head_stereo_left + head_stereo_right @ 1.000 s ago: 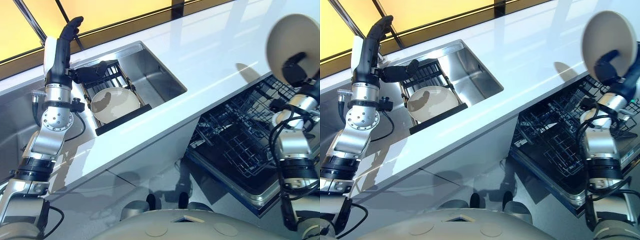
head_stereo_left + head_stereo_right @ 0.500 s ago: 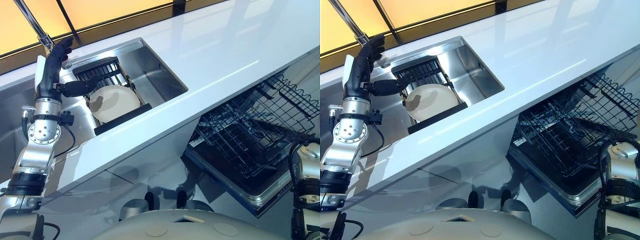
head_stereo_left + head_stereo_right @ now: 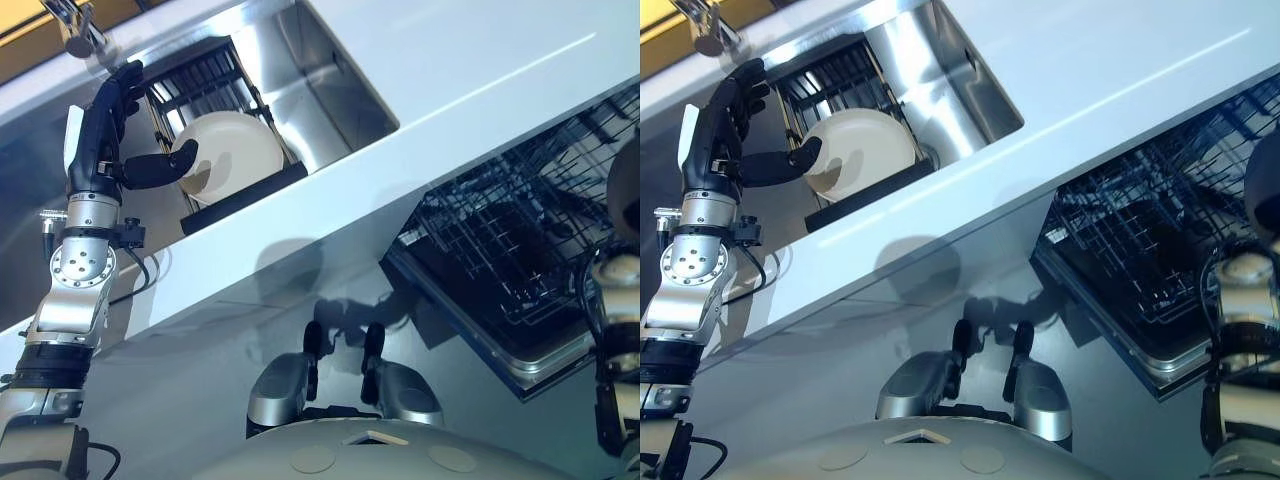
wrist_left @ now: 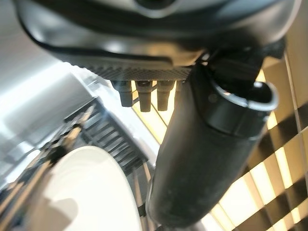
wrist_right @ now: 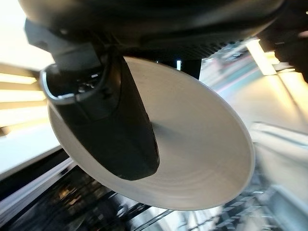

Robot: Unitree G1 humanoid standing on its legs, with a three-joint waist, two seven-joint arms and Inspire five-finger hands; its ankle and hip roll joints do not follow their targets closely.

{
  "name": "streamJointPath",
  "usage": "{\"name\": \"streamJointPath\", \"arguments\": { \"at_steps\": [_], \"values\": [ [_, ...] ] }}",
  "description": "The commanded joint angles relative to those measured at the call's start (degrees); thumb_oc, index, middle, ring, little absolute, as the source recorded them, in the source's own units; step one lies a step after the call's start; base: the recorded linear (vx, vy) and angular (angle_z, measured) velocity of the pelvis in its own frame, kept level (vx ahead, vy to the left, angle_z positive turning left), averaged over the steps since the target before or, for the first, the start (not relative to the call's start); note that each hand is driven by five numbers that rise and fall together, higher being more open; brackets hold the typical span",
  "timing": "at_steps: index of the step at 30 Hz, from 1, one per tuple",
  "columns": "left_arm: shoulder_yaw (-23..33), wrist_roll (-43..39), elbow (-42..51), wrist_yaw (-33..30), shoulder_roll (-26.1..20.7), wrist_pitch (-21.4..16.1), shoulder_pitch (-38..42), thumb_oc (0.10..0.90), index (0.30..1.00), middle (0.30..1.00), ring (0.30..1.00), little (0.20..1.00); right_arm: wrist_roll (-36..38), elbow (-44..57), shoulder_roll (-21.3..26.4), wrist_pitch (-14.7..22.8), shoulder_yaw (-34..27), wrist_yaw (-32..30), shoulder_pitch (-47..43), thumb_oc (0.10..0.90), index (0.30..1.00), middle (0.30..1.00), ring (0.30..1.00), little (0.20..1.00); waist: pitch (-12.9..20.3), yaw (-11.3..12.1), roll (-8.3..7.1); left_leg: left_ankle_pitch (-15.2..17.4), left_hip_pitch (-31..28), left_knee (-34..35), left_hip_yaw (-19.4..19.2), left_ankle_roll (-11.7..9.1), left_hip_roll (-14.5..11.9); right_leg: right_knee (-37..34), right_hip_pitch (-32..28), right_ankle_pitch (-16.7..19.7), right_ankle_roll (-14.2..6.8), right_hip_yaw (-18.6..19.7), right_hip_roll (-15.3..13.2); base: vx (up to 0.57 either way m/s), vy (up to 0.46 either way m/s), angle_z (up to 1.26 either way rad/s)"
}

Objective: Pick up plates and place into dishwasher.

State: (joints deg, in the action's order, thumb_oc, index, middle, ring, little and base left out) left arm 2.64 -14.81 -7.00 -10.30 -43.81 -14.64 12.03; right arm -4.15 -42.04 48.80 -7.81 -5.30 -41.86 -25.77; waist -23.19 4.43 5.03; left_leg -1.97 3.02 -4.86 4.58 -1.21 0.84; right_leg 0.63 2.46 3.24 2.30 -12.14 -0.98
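Observation:
A white plate [image 3: 235, 150] lies nearly flat in the black dish rack [image 3: 200, 85] inside the steel sink [image 3: 330, 70]. My left hand [image 3: 100, 130] stands open just left of the rack, fingers pointing forward and its thumb reaching to the plate's left rim. The left wrist view shows that thumb [image 4: 207, 144] beside the same plate [image 4: 86, 192]. My right hand [image 5: 120, 125] is shut on a second white plate [image 5: 202, 144], thumb pressed across its face. That arm rises at the right edge, over the open dishwasher's black wire rack [image 3: 500, 250].
The white counter [image 3: 480, 90] runs diagonally between the sink and the dishwasher. A tap [image 3: 75, 25] stands behind the sink at the upper left. The dishwasher's pulled-out door [image 3: 520, 360] juts out below the counter's edge.
The camera has tilted downward. My right hand with its plate dropped from high over the counter to the right edge by the dishwasher. My left thumb came closer to the sink plate.

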Motion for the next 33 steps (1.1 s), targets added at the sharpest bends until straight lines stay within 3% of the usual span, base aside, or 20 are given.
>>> {"name": "streamJointPath", "arguments": {
  "at_steps": [1,6,9,15,20,22,23,33],
  "values": [
    [3.7,-2.3,1.3,-3.1,-6.0,-7.1,5.8,0.800,0.900,0.900,0.900,0.900,-3.2,1.9,9.5,-0.1,4.1,-1.1,-5.6,0.100,0.300,0.300,0.300,0.200,3.2,1.0,-1.75,2.1,6.2,-5.4,-0.1,-2.6,-0.1,12.8,1.9,-12.2,-1.4,1.0,0.6,-0.10,-0.053,0.02],
    [2.9,-2.7,0.7,-3.3,-6.4,-7.2,7.2,0.800,0.900,0.900,0.900,0.900,0.3,-1.8,8.4,-7.9,8.2,7.1,-8.5,0.100,0.300,0.300,0.300,0.200,2.4,1.2,-1.60,1.6,7.6,-5.9,0.1,-2.6,-0.1,13.9,3.7,-12.1,-1.3,1.1,0.5,-0.06,-0.019,0.08],
    [2.5,-2.6,1.3,-3.4,-6.1,-6.3,7.6,0.800,0.900,0.900,0.900,0.900,-2.1,-4.4,7.0,-11.9,11.4,11.4,-9.0,0.100,0.300,0.300,0.300,0.200,2.3,1.4,-1.61,1.4,7.3,-5.7,0.2,-2.6,0.0,13.7,3.4,-11.9,-1.2,1.1,0.4,0.00,0.014,0.12],
    [2.0,-2.4,1.4,-2.4,-5.7,-5.9,8.3,0.800,0.900,0.900,0.900,0.900,-7.2,-9.7,5.5,-14.0,15.7,18.7,-9.8,0.100,0.300,0.300,0.300,0.200,2.3,2.0,-1.71,1.2,7.1,-6.0,0.3,-2.6,-0.2,13.9,2.8,-11.8,-1.2,1.2,0.1,0.00,0.005,0.03],
    [2.0,-2.7,1.7,-1.3,-5.6,-5.7,8.1,0.800,0.900,0.900,0.900,0.900,-9.7,-12.9,4.9,-13.1,17.8,23.8,-9.7,0.100,0.300,0.300,0.300,0.200,2.1,2.3,-1.78,0.8,6.8,-5.7,0.2,-2.5,-0.2,13.3,2.1,-11.4,-1.4,1.3,0.0,-0.02,0.018,0.04],
    [1.9,-2.5,1.5,-1.2,-5.4,-5.8,8.3,0.800,0.900,0.900,0.900,0.900,-10.1,-13.6,4.7,-12.6,18.5,24.2,-10.2,0.413,0.568,0.568,0.568,0.513,2.1,2.4,-1.84,0.6,6.7,-5.5,0.0,-2.5,-0.1,12.8,1.8,-11.1,-1.6,1.4,0.0,-0.03,0.038,0.02],
    [1.9,-2.6,1.4,-1.1,-5.3,-5.9,8.3,0.800,0.900,0.900,0.900,0.900,-10.1,-13.8,4.6,-12.3,18.8,24.4,-10.5,0.800,0.900,0.900,0.900,0.900,2.1,2.5,-1.86,0.6,6.5,-5.3,-0.1,-2.4,-0.1,12.5,1.6,-11.0,-1.6,1.4,0.0,-0.03,0.043,0.00],
    [3.0,-2.6,1.7,0.5,-4.0,-6.0,5.6,0.800,0.900,0.900,0.900,0.900,-10.4,-6.7,4.6,-8.4,17.5,21.5,-8.8,0.800,0.900,0.900,0.900,0.900,4.0,2.2,-2.76,0.7,2.8,-2.8,-1.2,-1.9,0.1,9.5,-1.7,-9.9,-2.7,1.6,-0.3,-0.01,0.061,-0.06]
  ]
}}
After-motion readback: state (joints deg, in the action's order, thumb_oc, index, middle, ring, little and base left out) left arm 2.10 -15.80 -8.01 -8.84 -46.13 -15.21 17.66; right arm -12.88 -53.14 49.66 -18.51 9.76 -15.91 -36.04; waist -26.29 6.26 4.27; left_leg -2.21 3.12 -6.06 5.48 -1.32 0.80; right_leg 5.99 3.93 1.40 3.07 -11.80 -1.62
